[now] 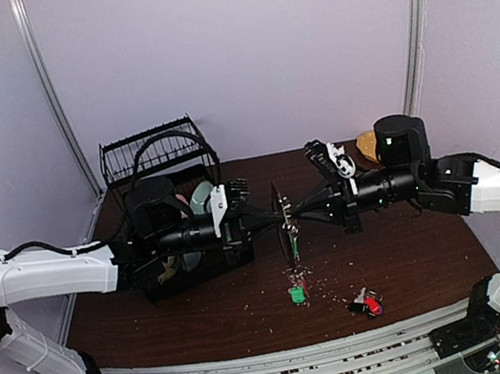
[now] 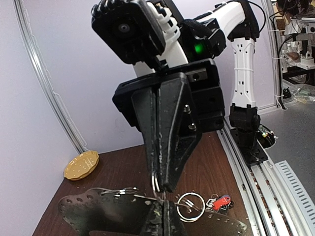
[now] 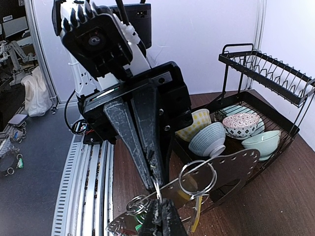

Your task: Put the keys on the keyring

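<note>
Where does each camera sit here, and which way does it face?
Top external: above and behind the bases, looking down on the table; both arms show, left gripper and right gripper shut on the keyring.
Left wrist: on the left arm, facing rightward past its own fingers at the right gripper and tan plate.
Right wrist: on the right arm, facing leftward past its own fingers at the left gripper and dish rack.
Both wrist views share the keyring, seen from opposite sides.

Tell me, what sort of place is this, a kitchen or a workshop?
Probably a robot lab's test booth: two robot arms bolted at the edge of a table, plain pale walls closing it in, and a dish rack of bowls seemingly as props.
</note>
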`<state>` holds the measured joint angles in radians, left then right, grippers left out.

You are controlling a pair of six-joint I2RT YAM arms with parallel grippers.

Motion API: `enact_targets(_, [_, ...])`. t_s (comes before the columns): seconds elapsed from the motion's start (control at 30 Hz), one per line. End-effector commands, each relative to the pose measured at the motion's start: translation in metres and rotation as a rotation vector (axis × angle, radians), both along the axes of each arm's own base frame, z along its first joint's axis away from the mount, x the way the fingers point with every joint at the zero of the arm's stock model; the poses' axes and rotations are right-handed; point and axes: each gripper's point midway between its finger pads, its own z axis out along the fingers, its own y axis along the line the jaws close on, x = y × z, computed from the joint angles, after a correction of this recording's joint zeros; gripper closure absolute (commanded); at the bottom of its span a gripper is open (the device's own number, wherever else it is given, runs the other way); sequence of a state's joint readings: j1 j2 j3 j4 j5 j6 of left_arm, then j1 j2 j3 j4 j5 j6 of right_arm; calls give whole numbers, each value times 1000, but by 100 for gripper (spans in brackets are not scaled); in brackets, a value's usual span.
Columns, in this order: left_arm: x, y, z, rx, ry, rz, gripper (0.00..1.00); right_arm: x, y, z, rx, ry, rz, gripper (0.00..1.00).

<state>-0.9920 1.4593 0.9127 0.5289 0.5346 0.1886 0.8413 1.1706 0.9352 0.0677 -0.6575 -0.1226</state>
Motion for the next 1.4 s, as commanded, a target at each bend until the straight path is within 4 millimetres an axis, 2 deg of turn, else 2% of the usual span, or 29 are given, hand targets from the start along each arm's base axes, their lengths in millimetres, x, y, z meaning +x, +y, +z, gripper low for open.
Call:
enact_targets(0.0, [-6,-6,33,-91,-84,-34,100,-4,1,14,47,-16,8,100])
enact_targets(0.3, [-16,-2,41,-120,-93,-82,100,-5,2,18,62,-16,12,100])
enact_targets(0.97, [-6,-7,34,-93,-71,-42,100,-3,3,10,63,13,1,100])
enact_targets(1.37, [-8,-7,41,-111,-50,-54,100,-5,0,7,74,13,0,100])
